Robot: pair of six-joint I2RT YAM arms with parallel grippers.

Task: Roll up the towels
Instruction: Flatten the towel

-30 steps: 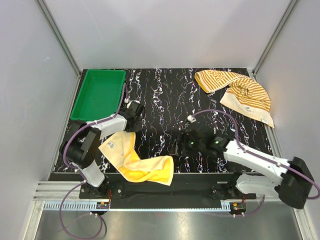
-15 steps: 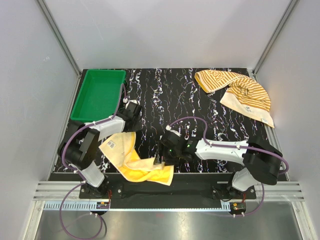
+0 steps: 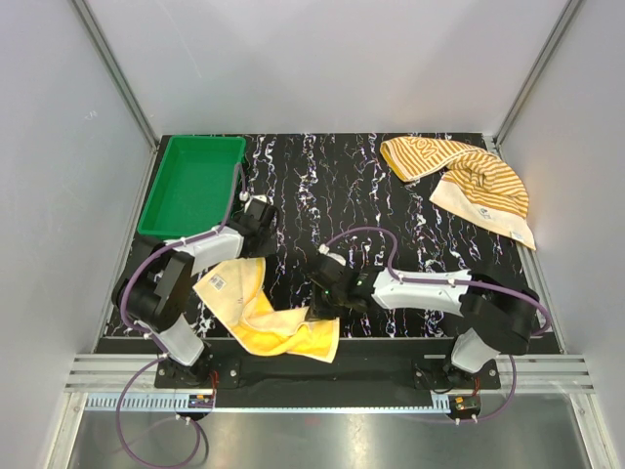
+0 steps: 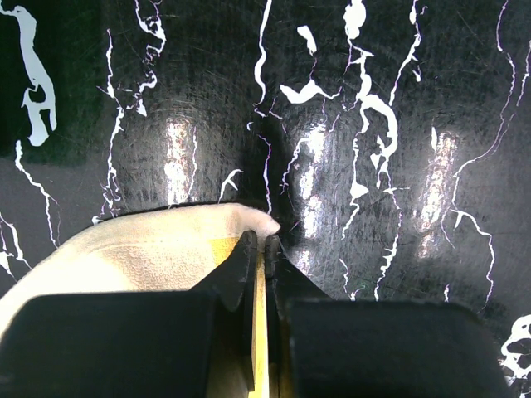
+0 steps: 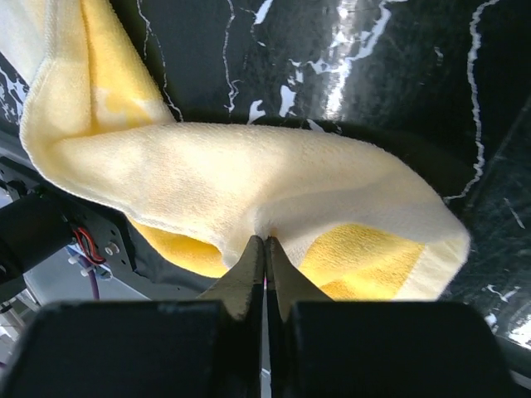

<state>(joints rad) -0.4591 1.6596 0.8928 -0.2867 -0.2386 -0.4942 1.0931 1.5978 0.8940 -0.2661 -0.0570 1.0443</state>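
- Black marble-pattern table (image 3: 322,186) with white veins, boxed in by pale grey walls; aluminium posts in the upper corners and a metal rail (image 3: 322,396) along the bottom of the top view.
- Left arm (image 3: 186,254): base at lower left, elbow folded out towards the left edge, forearm angled up and right to end centre-left.
- Left gripper (image 4: 260,243): fingers pressed together, pinching an upper corner of the pale yellow towel (image 3: 264,318); the cloth edge shows between the tips in the wrist view.
- Right arm (image 3: 430,290): base at lower right, laid out low and long towards the left across the lower part of the frame, purple cable looping above it.
- Right gripper (image 5: 265,240): fingers closed on a raised fold at the right end of the pale yellow towel.
- Pale yellow towel: crumpled at lower left, held between both grippers, lower edge reaching the table's near edge; white printed label (image 3: 219,284) facing up.
- Striped towel (image 3: 479,176): bunched at upper right, orange-and-cream side up, pale back with a small label turned out at its lower edge; well apart from both grippers.
- Green tray (image 3: 156,210): upper left corner of the table.
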